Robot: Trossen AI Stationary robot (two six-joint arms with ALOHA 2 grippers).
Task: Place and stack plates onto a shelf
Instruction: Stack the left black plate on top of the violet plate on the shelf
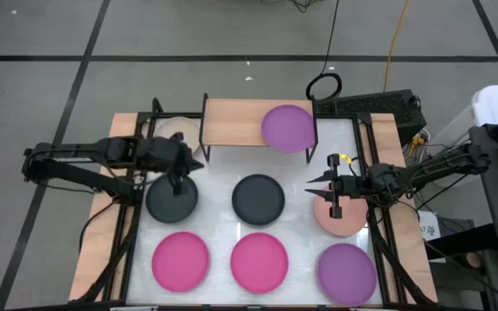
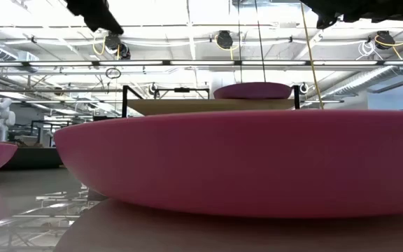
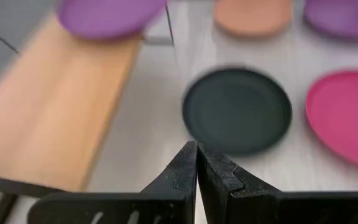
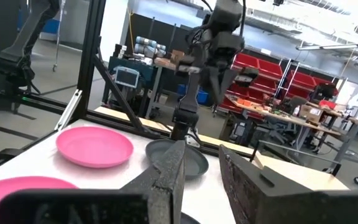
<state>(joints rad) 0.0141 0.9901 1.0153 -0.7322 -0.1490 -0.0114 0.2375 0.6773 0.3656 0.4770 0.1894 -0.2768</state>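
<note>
Resting on the shelf point(image 1: 232, 121) at upper centre, one purple plate point(image 1: 287, 127) is placed, seven remain on the bench point(image 1: 219, 225); left gripper point(image 1: 178, 185) jaws together, right gripper point(image 1: 335, 207) jaws apart, empty.

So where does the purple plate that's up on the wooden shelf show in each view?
High view: the round matte purple plate lies on the right end of the light wood shelf, at the table's far edge.
Low view: it sits on the shelf top, behind the big hot pink plate.
Left wrist view: blurred, on the shelf's end.
Right wrist view: not in it.
Shared landmark: the shelf.
</note>
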